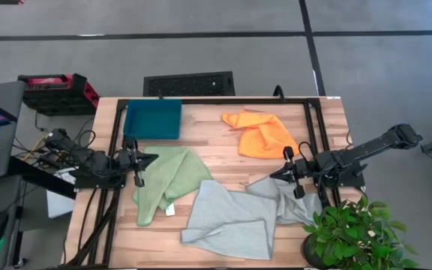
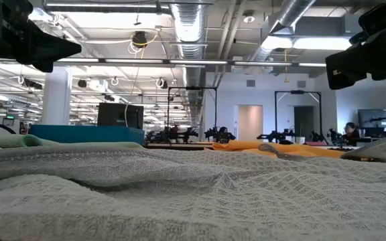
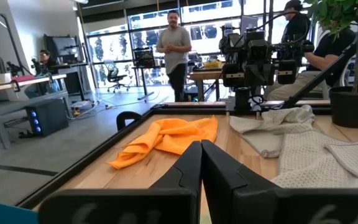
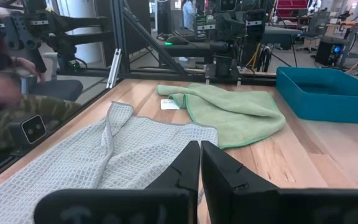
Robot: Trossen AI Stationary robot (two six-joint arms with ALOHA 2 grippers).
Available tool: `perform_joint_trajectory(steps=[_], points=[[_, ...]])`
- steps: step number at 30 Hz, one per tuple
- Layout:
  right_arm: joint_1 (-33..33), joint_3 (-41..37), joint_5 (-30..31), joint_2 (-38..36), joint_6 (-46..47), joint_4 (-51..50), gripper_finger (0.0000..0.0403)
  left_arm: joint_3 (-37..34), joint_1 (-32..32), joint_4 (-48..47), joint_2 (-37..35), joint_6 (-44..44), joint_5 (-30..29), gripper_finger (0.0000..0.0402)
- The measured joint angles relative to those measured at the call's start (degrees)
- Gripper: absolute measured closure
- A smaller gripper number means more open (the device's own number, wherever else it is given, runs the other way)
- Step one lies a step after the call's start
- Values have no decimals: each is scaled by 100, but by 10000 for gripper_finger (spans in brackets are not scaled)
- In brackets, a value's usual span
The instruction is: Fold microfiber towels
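Both sets of fingers are pressed together and hold nothing. In the high view the left gripper [image 1: 150,158] sits left of centre, its tips at the edge of the light green microfiber towel [image 1: 167,178]; the right gripper [image 1: 276,174] sits right of centre over the rumpled end of a pale grey waffle-weave towel [image 1: 287,196].

Nothing is folded yet, so the step in hand looks like choosing a first cloth. To do it well, the fingers would need to part, come down on a free corner rather than a bunched ridge, pinch one layer only, and carry it flat across to the opposite edge.

A second, larger pale grey waffle-weave towel [image 1: 227,219] lies lower centre, just clear of the green one's small white tag [image 1: 169,210]. The crumpled orange microfiber towel [image 1: 259,133] lies upper right, well apart from the left gripper but close to the right one. A rigid dark teal rectangular tray [image 1: 154,120] sits upper left.

All rest on a light wooden slatted table [image 1: 208,154] inside a black frame. A potted green plant [image 1: 351,232] stands at its lower right corner. Beyond lies an open workshop with desks and several people.
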Motion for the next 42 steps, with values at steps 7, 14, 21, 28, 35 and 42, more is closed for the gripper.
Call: perform_joint_trajectory(steps=[7,14,21,28,35,42], points=[[0,0,0,-2,2,0,365,-1,-2,-1,1,1,0,401],[-1,0,-1,-1,1,1,365,-2,0,0,2,0,0,401],[-2,0,0,-2,0,0,365,0,-1,-1,1,2,0,401],[-1,8,-9,-1,-314,497,365,-1,-2,-1,1,0,0,401],[164,216,-161,-4,-1158,1402,365,-2,-1,16,2,0,4,401],[164,223,-154,-2,-1101,1916,365,-2,0,29,0,-203,51,401]])
